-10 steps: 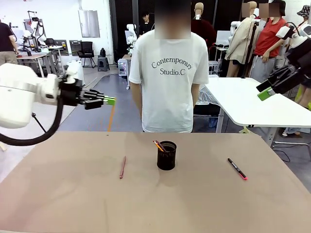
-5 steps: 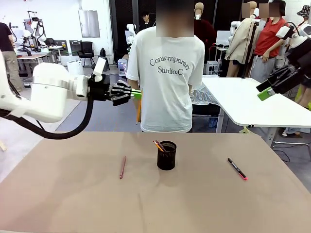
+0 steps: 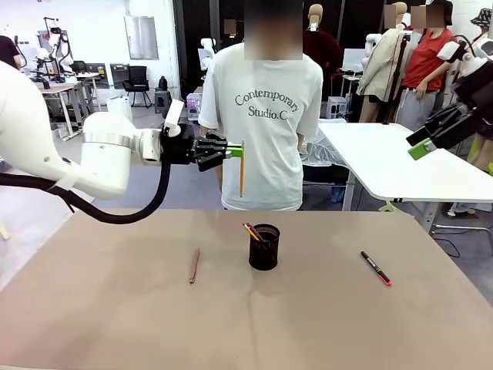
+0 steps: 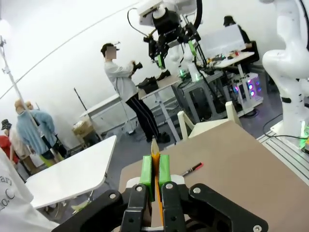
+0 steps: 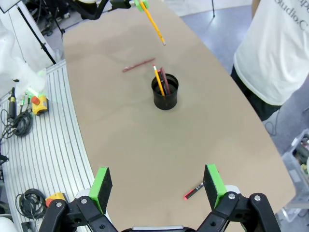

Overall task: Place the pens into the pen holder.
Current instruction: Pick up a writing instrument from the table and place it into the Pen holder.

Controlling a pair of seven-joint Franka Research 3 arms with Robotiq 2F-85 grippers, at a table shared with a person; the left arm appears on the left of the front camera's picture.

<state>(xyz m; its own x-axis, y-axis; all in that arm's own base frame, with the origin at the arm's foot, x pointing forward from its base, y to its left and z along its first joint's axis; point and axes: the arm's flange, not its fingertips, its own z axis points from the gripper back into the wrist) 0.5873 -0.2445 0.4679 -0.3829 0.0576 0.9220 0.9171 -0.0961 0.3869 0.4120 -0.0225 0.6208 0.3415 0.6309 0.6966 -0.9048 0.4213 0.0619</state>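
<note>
Left pincer (image 3: 235, 150): clenched on a yellow-orange pencil (image 3: 241, 171), green pads pinching it near its upper end. The pencil hangs upright below the pads, well above the table (image 3: 115, 308). In the left wrist view it sits sandwiched between the two pads.

Writing: just beyond the pincer stands a person whose white T-shirt (image 3: 266, 154) reads "Contemporary Studio.C" across the chest.

Container: the pen holder (image 3: 264, 250), a black mesh cup, stands upright on the table below the pincer, slightly to the robot's right of the hanging pencil. In it are a second pencil (image 5: 159, 79) and a dark red pen (image 5: 164, 79), both leaning against the rim with their tops sticking out.

Loose items: a reddish-brown pen (image 3: 195, 265) lies flat on the table below the pincer, on the holder's left and apart from it. A black marker (image 3: 376, 268) with a pink-red end lies flat, well off to the right.

Right pincer (image 3: 422, 148): released, jaws spread wide with nothing between them, raised at far right, well apart from the left pincer.
</note>
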